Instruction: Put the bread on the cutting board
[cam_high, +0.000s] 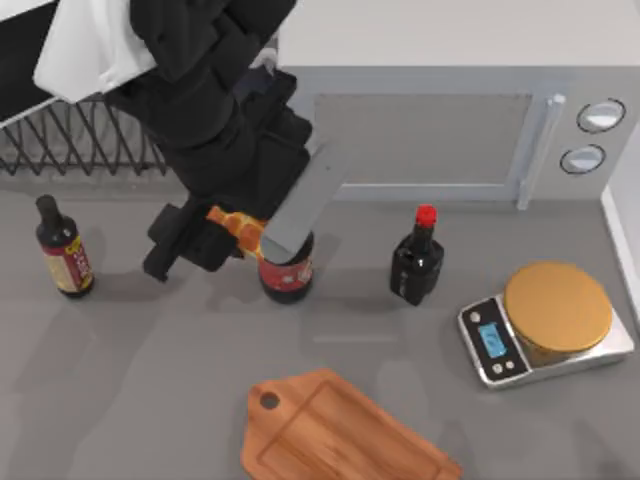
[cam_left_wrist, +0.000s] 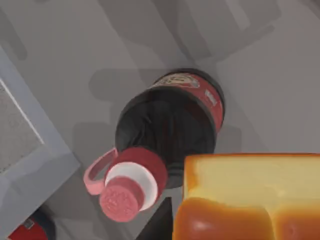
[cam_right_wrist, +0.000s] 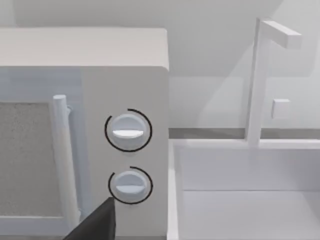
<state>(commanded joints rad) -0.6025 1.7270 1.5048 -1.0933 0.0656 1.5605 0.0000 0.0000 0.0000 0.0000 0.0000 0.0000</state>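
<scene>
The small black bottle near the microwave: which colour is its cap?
Red cap, clearest in the top view.

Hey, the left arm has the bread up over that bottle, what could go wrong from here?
1. The bread hangs in the left pincer right above the red-capped bottle; a low swing might knock it over.
2. The path toward the cutting board passes near that bottle, so lifting first seems safer.
3. Not all of the board shows in the top view, so a far placement may miss it.
</scene>
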